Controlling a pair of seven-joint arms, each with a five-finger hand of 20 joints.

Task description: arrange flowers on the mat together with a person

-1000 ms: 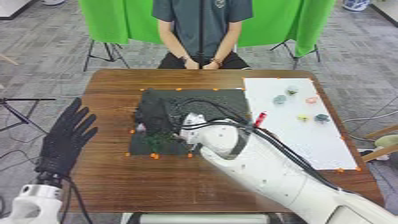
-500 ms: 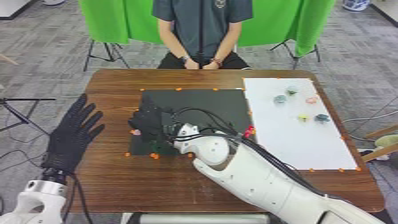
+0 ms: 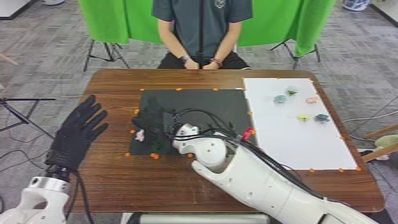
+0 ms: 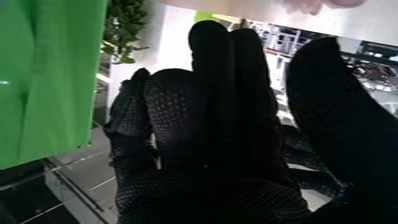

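Currently: small, pale pink flower point(image 3: 139, 135) at 8 o'clock on dark mat point(image 3: 213, 97); right hand point(image 3: 152, 120), left hand point(image 3: 75, 135): fingers extended, released.

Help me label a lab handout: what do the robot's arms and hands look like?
The left arm and right arm have rounded white shells. Black cables loop near the right wrist and run along that arm. The left hand and right hand wear black fabric gloves, the right one finely textured.

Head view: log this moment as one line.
right hand over black mat | left hand open, left of mat | small flowers on white sheet | pinkish flower near right hand
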